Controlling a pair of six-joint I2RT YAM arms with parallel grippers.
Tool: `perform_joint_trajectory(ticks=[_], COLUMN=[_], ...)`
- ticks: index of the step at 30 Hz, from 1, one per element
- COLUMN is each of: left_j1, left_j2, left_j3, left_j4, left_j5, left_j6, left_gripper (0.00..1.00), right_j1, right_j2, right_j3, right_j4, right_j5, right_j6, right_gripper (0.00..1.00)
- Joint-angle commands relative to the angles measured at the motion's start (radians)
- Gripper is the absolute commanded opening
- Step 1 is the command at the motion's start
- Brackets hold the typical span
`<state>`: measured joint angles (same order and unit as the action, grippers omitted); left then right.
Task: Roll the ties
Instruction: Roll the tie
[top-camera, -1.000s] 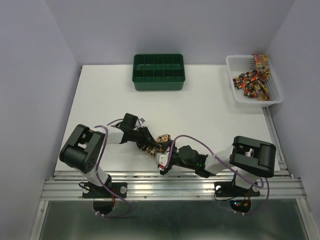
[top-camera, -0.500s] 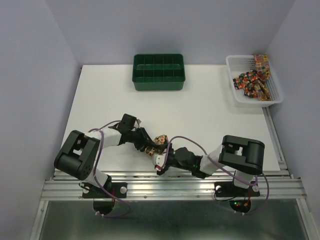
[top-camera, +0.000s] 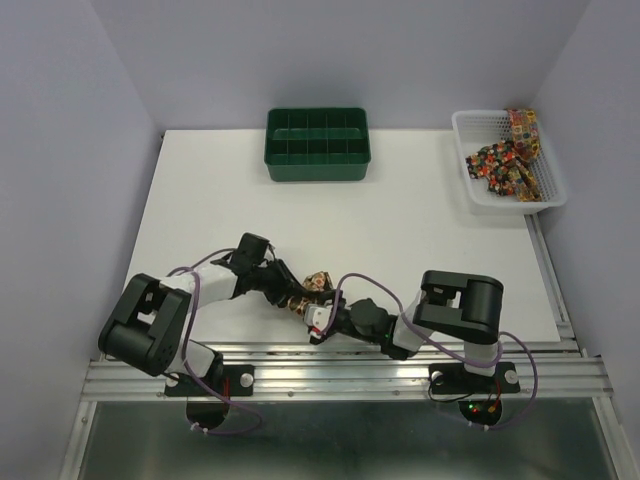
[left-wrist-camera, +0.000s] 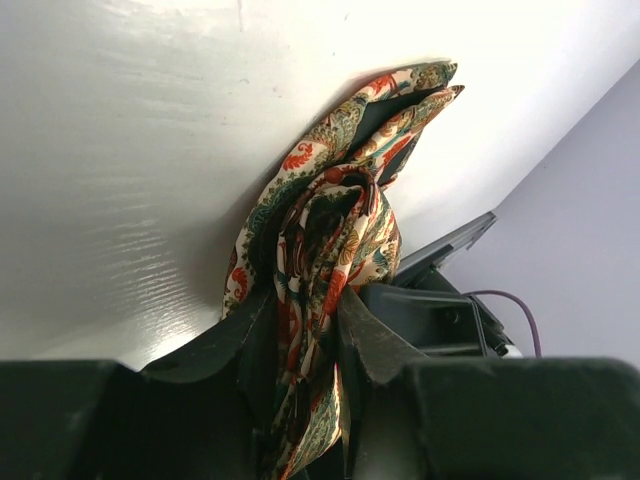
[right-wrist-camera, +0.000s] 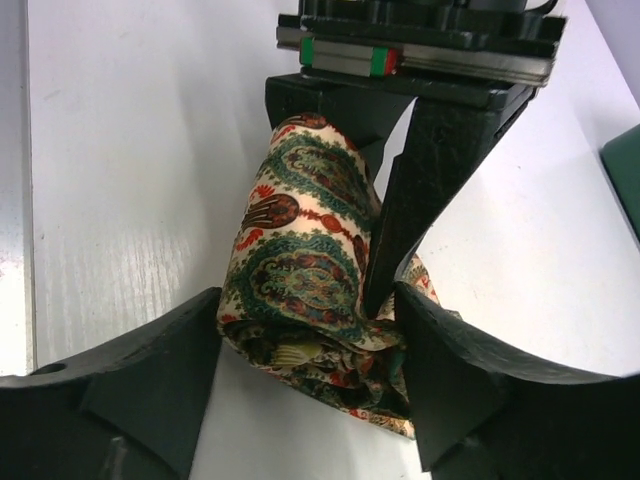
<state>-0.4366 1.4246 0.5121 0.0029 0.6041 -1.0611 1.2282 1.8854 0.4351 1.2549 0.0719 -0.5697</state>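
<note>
Tie (top-camera: 320, 281) nearer white table (top-camera: 400, 220) edge

A tie (right-wrist-camera: 300, 270) printed with cream-ground paisley in green, red and dark brown is shown at 6 o'clock on a white table (top-camera: 400, 230). The left gripper (left-wrist-camera: 305, 300) and right gripper (right-wrist-camera: 305, 300) are black. Purple cables (top-camera: 380, 283) are carried on black-and-white arms (top-camera: 215, 276). A dark green tray (top-camera: 317, 170) is seen at 12 o'clock. At 2 o'clock, ties (top-camera: 500, 162) printed in brown, red and yellow are seen in a white mesh basket (top-camera: 500, 205). The walls (top-camera: 340, 50) are lilac.
</note>
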Motion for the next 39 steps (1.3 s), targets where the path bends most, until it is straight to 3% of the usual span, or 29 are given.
perform_joint_trajectory(ticks=[1,4,6,10,11,13,20,22,23,24,26,28,31,33,35,39], left_j1=[-0.001,-0.001,-0.002,-0.002,-0.002,-0.002,-0.002,-0.001,-0.001,0.001,0.002,0.009,0.019,0.024,0.041,0.073], left_j2=[-0.056,-0.053,-0.047,-0.058,-0.067,-0.082,-0.095,-0.099,-0.105,-0.110,-0.124,-0.134,-0.168,-0.207,-0.245,-0.314], left_j3=[-0.027,-0.029,-0.027,-0.040,-0.047,-0.055,-0.043,-0.005,0.014,0.034,0.092,0.149,0.233,0.275,0.322,0.342], left_j4=[-0.009,-0.007,-0.007,0.017,0.016,0.017,0.011,-0.001,-0.053,-0.072,-0.122,-0.147,-0.208,-0.257,-0.296,-0.333], left_j5=[-0.017,-0.012,-0.004,-0.006,-0.007,-0.012,-0.035,-0.090,-0.116,-0.147,-0.226,-0.286,-0.379,-0.443,-0.504,-0.566], left_j6=[-0.051,-0.059,-0.057,-0.073,-0.082,-0.086,-0.068,-0.045,-0.030,0.002,0.022,0.053,0.085,0.115,0.137,0.159], left_gripper=[0.00,0.00,0.00,0.00,0.00,0.00,0.00,0.00,0.09,0.24,0.34,0.50,0.62,0.78,0.78,0.91], right_j1=[0.017,0.024,0.025,0.025,0.025,0.027,0.025,0.027,0.027,0.027,0.027,0.025,0.027,0.027,0.027,0.025], right_j2=[0.015,0.001,0.001,0.032,0.052,0.066,0.054,0.044,0.031,0.024,0.006,-0.005,-0.031,-0.074,-0.106,-0.186], right_j3=[0.005,0.002,0.007,0.024,0.025,0.028,0.024,0.017,0.013,0.008,-0.005,-0.021,-0.041,-0.042,-0.045,-0.042], right_j4=[0.103,0.074,0.078,0.129,0.176,0.211,0.180,0.149,0.141,0.130,0.106,0.104,0.114,0.098,0.086,0.054], right_j5=[-0.023,-0.047,-0.040,0.003,0.035,0.084,0.046,0.049,0.058,0.066,0.088,0.086,0.088,0.082,0.094,0.164], right_j6=[0.021,0.021,0.039,0.073,0.086,0.093,0.171,0.201,0.227,0.240,0.269,0.309,0.355,0.373,0.401,0.454], right_gripper=[0.79,0.79,0.74,0.57,0.48,0.43,0.01,0.01,0.01,0.01,0.01,0.01,0.01,0.01,0.01,0.01])
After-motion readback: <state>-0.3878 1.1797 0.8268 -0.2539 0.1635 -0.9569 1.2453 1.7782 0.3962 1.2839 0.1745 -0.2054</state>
